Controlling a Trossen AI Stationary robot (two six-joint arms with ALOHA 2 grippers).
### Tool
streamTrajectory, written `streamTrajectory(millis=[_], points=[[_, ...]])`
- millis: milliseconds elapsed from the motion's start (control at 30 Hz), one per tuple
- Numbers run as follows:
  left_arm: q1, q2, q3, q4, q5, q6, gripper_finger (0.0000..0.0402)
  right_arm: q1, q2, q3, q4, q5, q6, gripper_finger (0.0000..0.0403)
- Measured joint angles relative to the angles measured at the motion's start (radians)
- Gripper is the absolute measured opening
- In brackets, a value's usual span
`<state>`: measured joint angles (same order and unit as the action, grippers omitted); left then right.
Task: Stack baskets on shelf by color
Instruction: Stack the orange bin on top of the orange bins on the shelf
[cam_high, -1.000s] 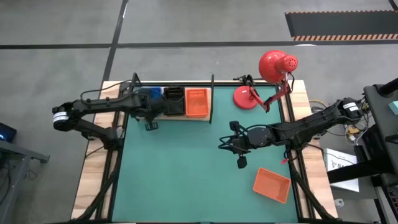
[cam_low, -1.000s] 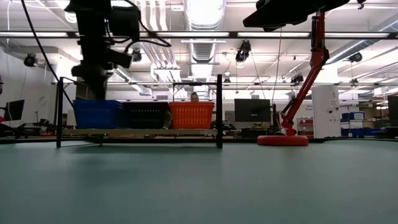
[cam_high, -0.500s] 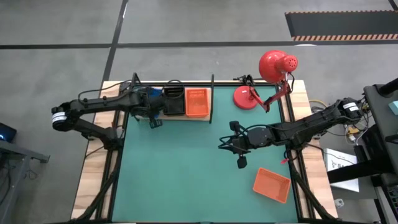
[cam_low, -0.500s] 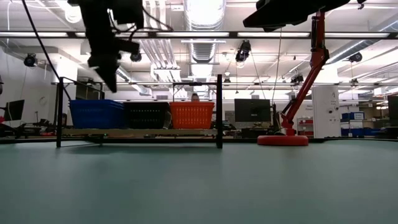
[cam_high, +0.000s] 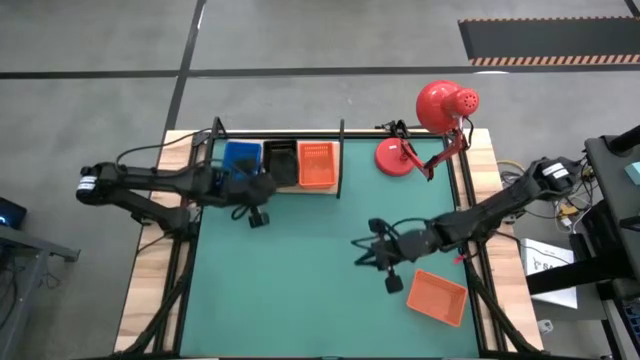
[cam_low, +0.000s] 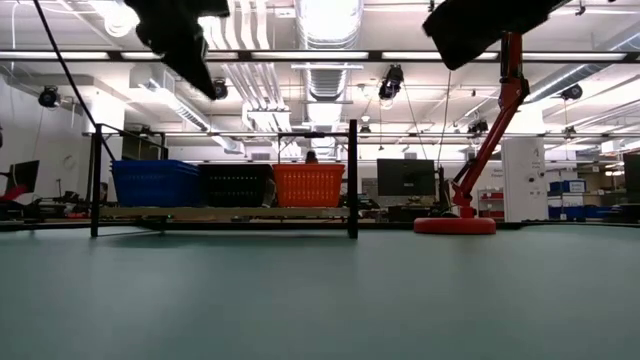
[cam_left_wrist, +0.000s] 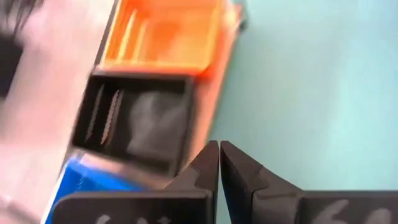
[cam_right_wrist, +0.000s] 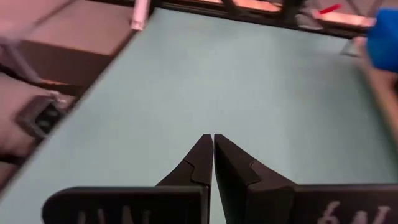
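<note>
Moved: left arm has pulled back off the shelf and out over the green mat; right arm has slid nearer the loose basket.
Counter (cam_high: 152, 290): wooden, with the green mat (cam_high: 300, 280) covering its middle.
Shelf (cam_high: 330, 191): at the far edge of the counter, black posts around it.
Baskets on shelf: blue basket (cam_high: 241, 157), black basket (cam_high: 280, 163) and orange basket (cam_high: 316, 164) abreast, touching.
Loose orange basket (cam_high: 437, 297): flat on the mat near the right edge, well apart from the shelf.
Lamp (cam_high: 446, 105): red, its round base beside the shelf.
Left gripper (cam_high: 258, 217): just in front of the shelf, fingers (cam_left_wrist: 208, 163) pressed together, holding nothing.
Right gripper (cam_high: 394, 282): beside the loose basket, fingers (cam_right_wrist: 203, 155) pressed together, holding nothing.
</note>
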<state>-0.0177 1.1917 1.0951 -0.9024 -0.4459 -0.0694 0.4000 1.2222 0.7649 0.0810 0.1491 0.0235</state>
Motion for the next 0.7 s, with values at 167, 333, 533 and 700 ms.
streamTrajectory(millis=[167, 333, 533, 700], points=[[-0.149, -0.002, -0.017, 0.16, -0.001, -0.003, 0.0, 0.091, 0.093, 0.0, 0.099, 0.0, 0.096, 0.0009], [-0.273, 0.0, -0.021, 0.342, -0.004, 0.026, 0.0, 0.164, 0.171, 0.008, 0.171, 0.007, 0.195, 0.0009], [-0.395, 0.002, -0.032, 0.504, -0.005, 0.051, 0.0, 0.242, 0.289, 0.123, 0.171, 0.06, 0.246, 0.0009], [-0.466, 0.013, -0.071, 0.642, -0.005, 0.126, 0.0, 0.292, 0.421, 0.291, 0.105, 0.072, 0.246, 0.0009]])
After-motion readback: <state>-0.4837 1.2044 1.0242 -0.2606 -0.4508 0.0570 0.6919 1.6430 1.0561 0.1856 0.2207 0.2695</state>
